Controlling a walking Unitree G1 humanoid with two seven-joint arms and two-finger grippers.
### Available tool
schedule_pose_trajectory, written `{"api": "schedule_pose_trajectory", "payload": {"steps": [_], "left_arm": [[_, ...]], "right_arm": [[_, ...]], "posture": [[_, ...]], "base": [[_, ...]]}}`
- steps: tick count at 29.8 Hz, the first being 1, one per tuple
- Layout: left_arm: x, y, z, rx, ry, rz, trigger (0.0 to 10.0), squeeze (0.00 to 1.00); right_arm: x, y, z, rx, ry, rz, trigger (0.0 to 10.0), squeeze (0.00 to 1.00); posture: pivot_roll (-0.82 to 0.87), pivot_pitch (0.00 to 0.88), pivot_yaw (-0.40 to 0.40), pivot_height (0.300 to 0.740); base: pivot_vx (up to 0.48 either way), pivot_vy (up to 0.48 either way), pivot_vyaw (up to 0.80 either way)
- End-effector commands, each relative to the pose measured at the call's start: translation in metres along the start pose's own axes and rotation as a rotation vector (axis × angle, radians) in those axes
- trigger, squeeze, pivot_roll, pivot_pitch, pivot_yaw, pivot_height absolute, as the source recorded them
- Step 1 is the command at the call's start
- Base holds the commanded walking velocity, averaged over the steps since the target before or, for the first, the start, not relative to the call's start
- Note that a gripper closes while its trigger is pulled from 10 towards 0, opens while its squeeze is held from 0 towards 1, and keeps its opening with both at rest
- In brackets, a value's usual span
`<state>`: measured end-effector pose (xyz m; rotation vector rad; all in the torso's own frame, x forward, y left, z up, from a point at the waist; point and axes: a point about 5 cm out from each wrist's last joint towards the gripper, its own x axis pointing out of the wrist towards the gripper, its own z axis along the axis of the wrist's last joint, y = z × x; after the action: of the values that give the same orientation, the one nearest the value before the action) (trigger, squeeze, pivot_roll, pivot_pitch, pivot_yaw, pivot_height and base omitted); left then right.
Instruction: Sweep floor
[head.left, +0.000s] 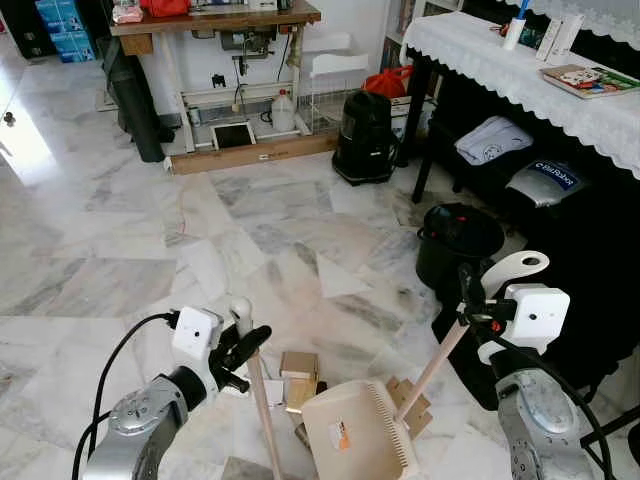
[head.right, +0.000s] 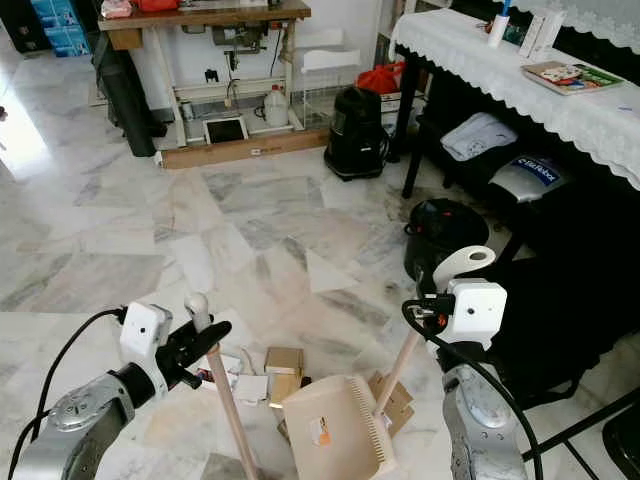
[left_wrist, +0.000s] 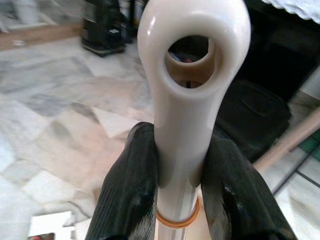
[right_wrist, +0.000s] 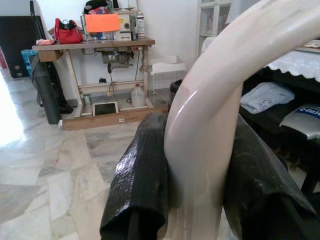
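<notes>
- At lower centre of the left eye view, the dustpan (head.left: 355, 430) sits on the marble floor (head.left: 150, 250) with cardboard scraps (head.left: 298, 375) just beside its lip.
- The left gripper (head.left: 243, 352) is clamped around the broom handle (head.left: 262, 410), below its looped end.
- The right gripper (head.left: 468, 300) is clamped around the dustpan handle (head.left: 440, 355).
- Step in hand: collecting debris.
- Next move, by judgement: draw the broom across the scraps toward the pan; hold the pan steady.

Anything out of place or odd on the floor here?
Yes: small cardboard boxes and paper scraps lie scattered on the marble floor, between the broom handle in the left gripper and the dustpan.
</notes>
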<state>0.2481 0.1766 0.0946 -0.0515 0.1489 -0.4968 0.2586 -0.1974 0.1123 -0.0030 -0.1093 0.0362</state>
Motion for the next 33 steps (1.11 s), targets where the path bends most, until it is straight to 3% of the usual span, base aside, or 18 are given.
{"api": "schedule_pose_trajectory", "payload": {"steps": [1,9,14,23,33], "left_arm": [[-0.002,0.005,0.016,0.023,-0.063,0.03,10.0,0.0],[-0.004,0.018,0.029,0.062,-0.157,0.169,10.0,0.0],[0.002,0.012,0.028,0.049,-0.187,0.213,10.0,0.0],[0.009,0.015,0.028,0.085,-0.272,0.413,10.0,0.0],[0.015,0.017,0.039,0.147,-0.339,0.497,10.0,0.0]], "right_arm": [[0.004,-0.002,0.006,0.001,-0.031,-0.017,10.0,0.0],[0.005,-0.005,0.007,-0.005,-0.039,-0.037,10.0,0.0],[0.006,-0.004,0.008,-0.001,-0.048,-0.035,10.0,0.0],[0.007,-0.008,0.006,0.001,-0.051,-0.071,10.0,0.0],[0.007,-0.014,0.009,-0.023,-0.067,-0.117,10.0,0.0]], "posture": [[-0.02,0.0,-0.036,0.74],[-0.02,0.0,-0.037,0.74],[-0.02,0.0,-0.038,0.74],[-0.03,0.0,-0.03,0.74],[-0.04,0.0,-0.021,0.74]], "base": [[0.0,0.0,0.0],[0.0,0.0,0.0],[0.0,0.0,0.0],[0.0,0.0,0.0],[0.0,0.0,0.0]]}}
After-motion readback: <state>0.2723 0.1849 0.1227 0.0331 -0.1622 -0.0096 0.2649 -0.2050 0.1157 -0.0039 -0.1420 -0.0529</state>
